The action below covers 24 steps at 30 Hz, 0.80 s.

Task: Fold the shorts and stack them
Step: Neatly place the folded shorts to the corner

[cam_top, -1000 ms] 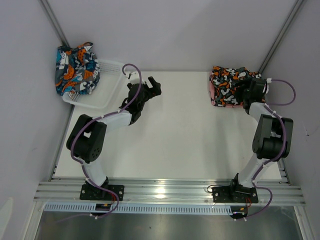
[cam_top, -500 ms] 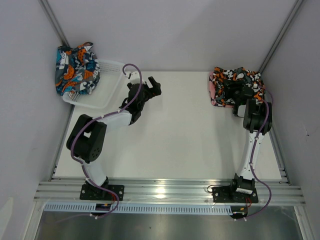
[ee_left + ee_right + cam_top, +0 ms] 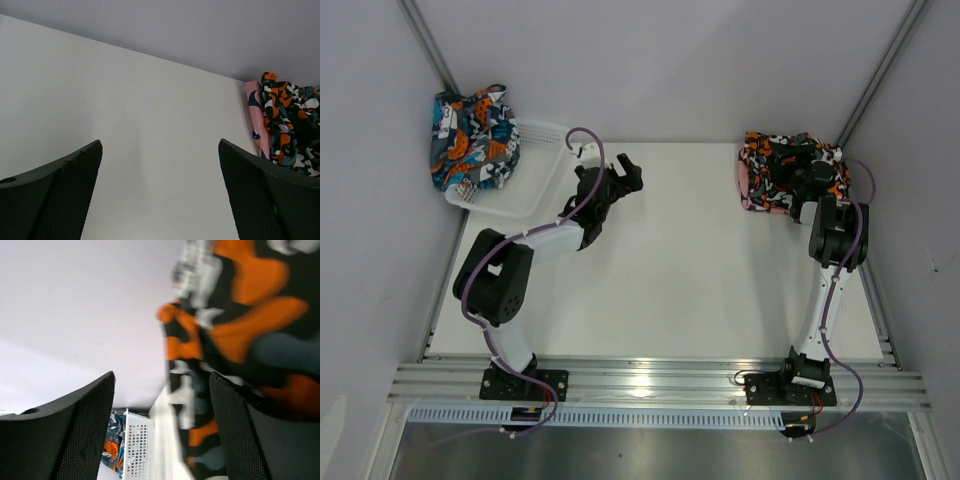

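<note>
Black shorts (image 3: 761, 158) with orange and white blotches lie on pink shorts (image 3: 745, 187) at the table's far right. My right gripper (image 3: 788, 166) hovers over this stack, open. In the right wrist view the black shorts (image 3: 240, 315) fill the upper right, blurred, against the right finger of the right gripper (image 3: 162, 430). Teal-navy shorts (image 3: 470, 140) hang over the far end of the white mesh basket (image 3: 546, 188). My left gripper (image 3: 620, 172) is open over bare table beside the basket. The left wrist view has the left gripper (image 3: 160, 195) empty, with pink shorts (image 3: 255, 125) and black shorts (image 3: 287, 125) far right.
The white table (image 3: 700, 270) is walled in by grey panels at the back and both sides. The basket (image 3: 137, 450) and teal shorts (image 3: 111, 450) show small in the right wrist view. Metal rails run along the near edge by the arm bases.
The right arm has straightened and its gripper has swung left over the black shorts, jaws a little wider. The left arm has not moved.
</note>
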Each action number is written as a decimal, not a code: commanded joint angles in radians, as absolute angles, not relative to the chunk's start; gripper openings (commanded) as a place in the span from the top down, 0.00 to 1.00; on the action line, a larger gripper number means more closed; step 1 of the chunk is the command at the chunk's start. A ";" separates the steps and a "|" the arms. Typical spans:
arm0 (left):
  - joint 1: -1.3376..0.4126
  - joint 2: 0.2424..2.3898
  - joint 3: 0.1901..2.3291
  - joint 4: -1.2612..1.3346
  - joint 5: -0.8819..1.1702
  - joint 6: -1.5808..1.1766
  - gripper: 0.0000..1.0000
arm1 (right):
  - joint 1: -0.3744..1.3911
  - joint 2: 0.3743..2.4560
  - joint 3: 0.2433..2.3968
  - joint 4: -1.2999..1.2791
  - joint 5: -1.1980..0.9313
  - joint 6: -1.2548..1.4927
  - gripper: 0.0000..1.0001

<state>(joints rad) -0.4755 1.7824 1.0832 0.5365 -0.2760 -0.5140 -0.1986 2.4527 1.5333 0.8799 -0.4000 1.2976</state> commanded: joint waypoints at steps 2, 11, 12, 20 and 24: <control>-0.482 1.779 1.117 0.565 -0.273 -0.491 0.01 | -0.219 2.313 1.539 0.953 -0.425 1.227 0.22; -0.482 1.778 1.114 0.569 -0.273 -0.488 0.01 | -0.265 2.429 1.624 0.920 -0.387 1.284 0.22; -0.482 1.778 1.115 0.568 -0.272 -0.488 0.01 | -0.268 2.448 1.632 0.913 -0.380 1.298 0.21; -0.482 1.779 1.115 0.569 -0.268 -0.488 0.01 | -0.273 2.617 1.727 0.844 -0.339 1.367 0.21; -0.485 1.781 1.114 0.571 -0.268 -0.483 0.01 | -0.270 2.557 1.720 0.810 -0.316 1.304 0.19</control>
<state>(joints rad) -0.4759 1.7824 1.0832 0.5373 -0.2760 -0.5125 -0.2741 2.5988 1.7020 0.8795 -0.3508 1.3525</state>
